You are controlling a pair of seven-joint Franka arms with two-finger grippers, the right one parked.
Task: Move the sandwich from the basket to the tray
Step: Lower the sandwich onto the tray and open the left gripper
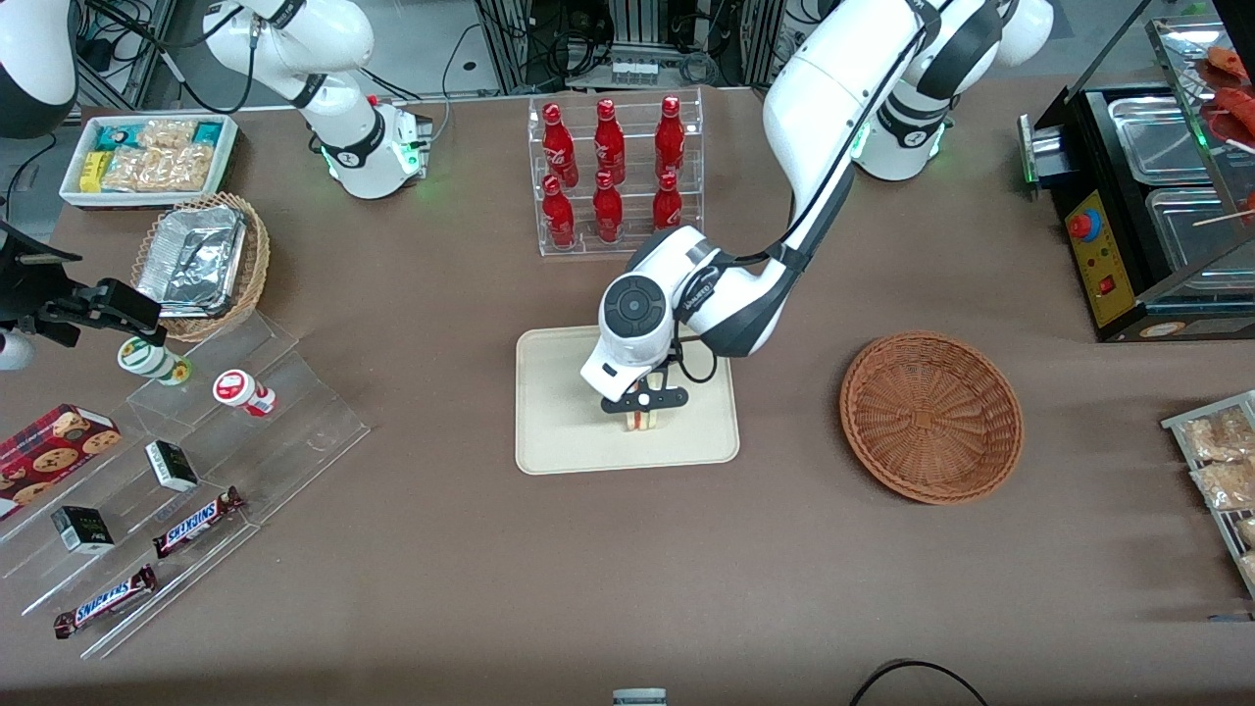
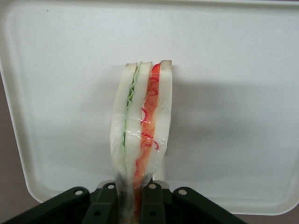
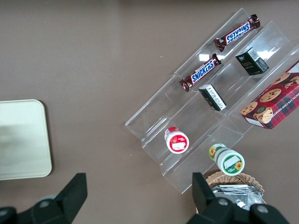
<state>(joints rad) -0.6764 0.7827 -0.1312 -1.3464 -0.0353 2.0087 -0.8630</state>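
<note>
Sandwich [image 2: 140,130] clamped upright in gripper [image 1: 643,404] over tray [image 1: 559,431].

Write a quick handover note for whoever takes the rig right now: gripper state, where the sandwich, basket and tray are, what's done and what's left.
Gripper: over the tray, shut on the sandwich.
Sandwich: held cut edge up between the fingers, above the tray; whether it touches the tray surface cannot be told.
Tray: mid-table, nearer the front camera than the bottle rack.
Basket: beside the tray, toward the working arm's end, nothing in it.
Done: sandwich out of the basket and carried to the tray.
Left: set it down, open the gripper, lift clear.
</note>
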